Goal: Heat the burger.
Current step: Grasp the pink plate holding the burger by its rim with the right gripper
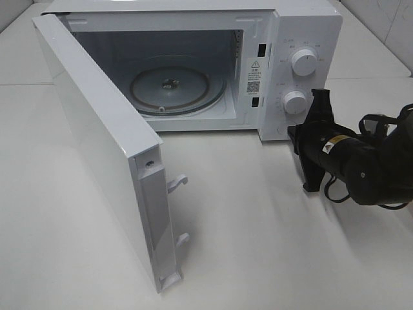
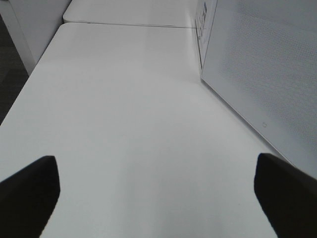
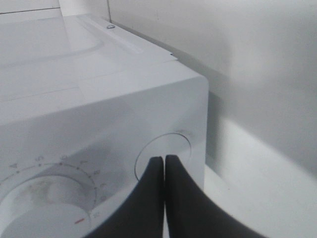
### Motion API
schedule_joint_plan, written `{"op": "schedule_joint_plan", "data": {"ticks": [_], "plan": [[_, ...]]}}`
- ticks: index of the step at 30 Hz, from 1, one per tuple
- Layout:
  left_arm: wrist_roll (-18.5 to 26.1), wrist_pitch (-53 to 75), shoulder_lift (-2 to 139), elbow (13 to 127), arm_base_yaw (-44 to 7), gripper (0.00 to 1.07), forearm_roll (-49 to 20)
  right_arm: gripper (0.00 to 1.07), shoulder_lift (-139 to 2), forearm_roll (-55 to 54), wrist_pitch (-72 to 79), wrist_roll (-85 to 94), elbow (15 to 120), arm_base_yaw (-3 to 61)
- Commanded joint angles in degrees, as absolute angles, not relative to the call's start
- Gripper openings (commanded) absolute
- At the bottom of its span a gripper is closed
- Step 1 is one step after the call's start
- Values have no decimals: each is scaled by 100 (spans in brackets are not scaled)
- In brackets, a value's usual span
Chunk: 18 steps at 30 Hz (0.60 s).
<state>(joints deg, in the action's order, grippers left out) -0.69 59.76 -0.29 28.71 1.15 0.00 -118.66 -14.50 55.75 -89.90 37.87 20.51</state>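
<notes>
No burger shows in any view. The white microwave [image 1: 303,26] stands at the back of the table with its door [image 1: 97,135] swung wide open to the left. The glass turntable [image 1: 169,89] inside is bare. My right gripper [image 1: 290,134] is shut and empty, with its tips at the lower right of the control panel, below the two dials [image 1: 295,102]. In the right wrist view the shut fingertips [image 3: 164,159] touch a round button [image 3: 171,144]. My left gripper [image 2: 156,198] is open and empty above the table, beside the door's outer face [image 2: 262,74]; it is out of the exterior view.
The white table [image 1: 258,245] spreads in front of the microwave. The open door juts forward toward the front edge, with two latch hooks [image 1: 177,184] on its end. A white wall [image 3: 237,49] stands behind the microwave.
</notes>
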Motion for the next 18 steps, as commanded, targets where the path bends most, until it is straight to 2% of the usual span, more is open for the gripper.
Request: {"op": "schedule_joint_plan", "data": {"ticks": [1, 11, 18], "plan": [[-86, 5930, -120, 2859, 115, 102, -52, 0, -11677, -1421, 5621, -8973, 3541, 2068], [-86, 5930, -120, 2859, 115, 102, -52, 0, -11098, -1392, 5455, -7815, 3031, 2063], [-86, 5930, -120, 2859, 115, 102, -52, 0, -10348, -1415, 4544, -6635, 2681, 2063]]}}
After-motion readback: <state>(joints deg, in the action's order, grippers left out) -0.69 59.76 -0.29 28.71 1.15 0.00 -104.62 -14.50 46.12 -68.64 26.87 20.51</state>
